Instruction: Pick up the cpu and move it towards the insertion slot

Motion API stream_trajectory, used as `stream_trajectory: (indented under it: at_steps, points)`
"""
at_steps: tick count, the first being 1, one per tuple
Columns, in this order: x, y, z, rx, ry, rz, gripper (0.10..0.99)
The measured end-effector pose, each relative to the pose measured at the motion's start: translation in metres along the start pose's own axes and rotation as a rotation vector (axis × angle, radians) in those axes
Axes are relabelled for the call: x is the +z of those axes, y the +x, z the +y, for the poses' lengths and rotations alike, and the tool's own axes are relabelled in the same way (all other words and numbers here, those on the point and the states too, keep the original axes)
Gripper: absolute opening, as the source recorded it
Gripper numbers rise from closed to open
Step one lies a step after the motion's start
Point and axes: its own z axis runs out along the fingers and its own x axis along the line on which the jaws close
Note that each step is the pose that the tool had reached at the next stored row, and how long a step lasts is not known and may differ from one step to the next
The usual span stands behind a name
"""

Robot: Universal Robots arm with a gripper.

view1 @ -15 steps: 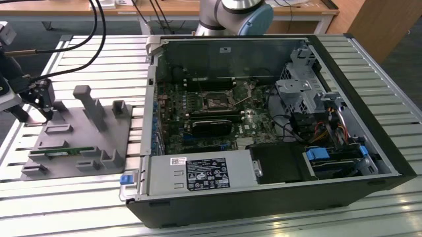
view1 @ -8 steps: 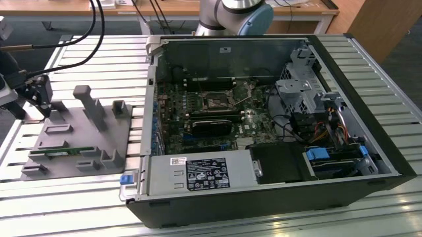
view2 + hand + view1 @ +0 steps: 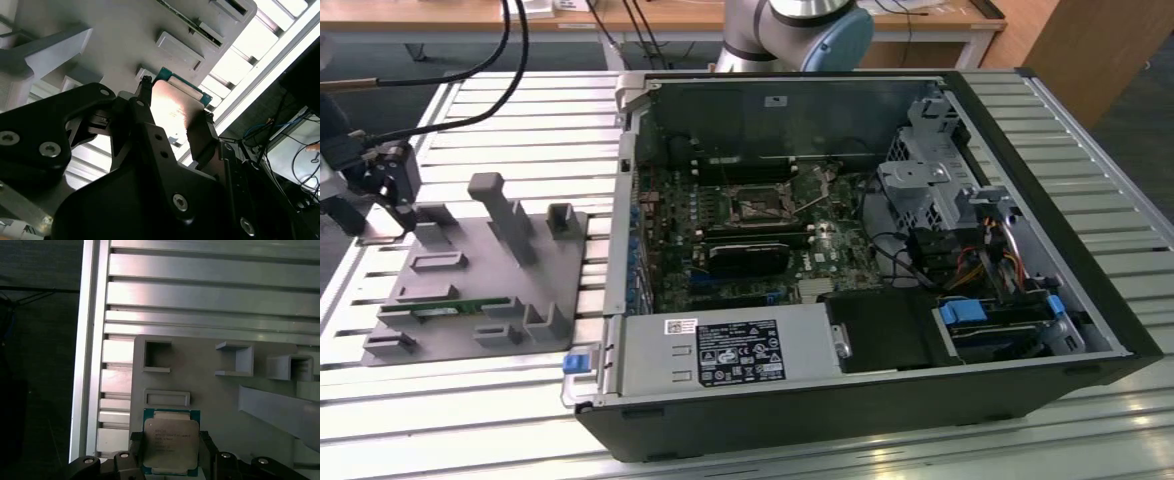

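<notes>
your black gripper [image 3: 170,441] is closed on the small square silvery cpu [image 3: 170,437], by the grey plastic tray [image 3: 210,400]. the dark square insertion slot [image 3: 757,208] is well apart.

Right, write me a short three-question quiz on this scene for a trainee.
1. True or false: the cpu sits between the pincer's fingers.
2. Where is the slot? A: inside the open case; B: right under the cpu; C: in the pincer.
3. Fill in: the grey tray stands to the exterior view's ____ of the case.
Key: 1 true; 2 A; 3 left.
</notes>
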Motion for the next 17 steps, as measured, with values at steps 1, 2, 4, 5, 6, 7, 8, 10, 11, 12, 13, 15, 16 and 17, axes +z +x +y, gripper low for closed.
stream_trajectory:
  at_steps: [1,2,4,5,6,7,8,10,11,12,13,15,16,17]
  points:
    - [-0.0013,0.0000,0.0001,0.000,0.000,-0.0001,0.533]
    - [-0.0025,0.0000,0.0002,0.000,0.000,-0.0001,0.533]
    - [-0.0055,0.0000,0.0004,0.000,0.000,-0.0001,0.533]
    - [-0.0071,0.0000,0.0005,0.000,0.000,-0.0001,0.533]
    - [-0.0086,0.0000,0.0005,0.000,0.000,0.0000,0.533]
    - [-0.0098,0.0000,0.0006,0.000,0.000,0.0000,0.533]
    - [-0.0109,0.0000,0.0007,0.000,0.000,0.0000,0.533]
    - [-0.0142,0.0000,0.0008,0.000,0.000,-0.0001,0.533]
    - [-0.0161,0.0000,0.0009,0.000,0.000,-0.0001,0.533]
    - [-0.0179,0.0000,0.0010,0.000,0.000,-0.0001,0.533]
    - [-0.0194,0.0000,0.0010,0.000,0.000,-0.0001,0.533]
    - [-0.0226,0.0000,0.0012,0.000,0.000,-0.0001,0.533]
    - [-0.0247,0.0000,0.0013,0.000,0.000,-0.0001,0.533]
    - [-0.0274,0.0000,0.0014,0.000,0.000,0.0000,0.533]
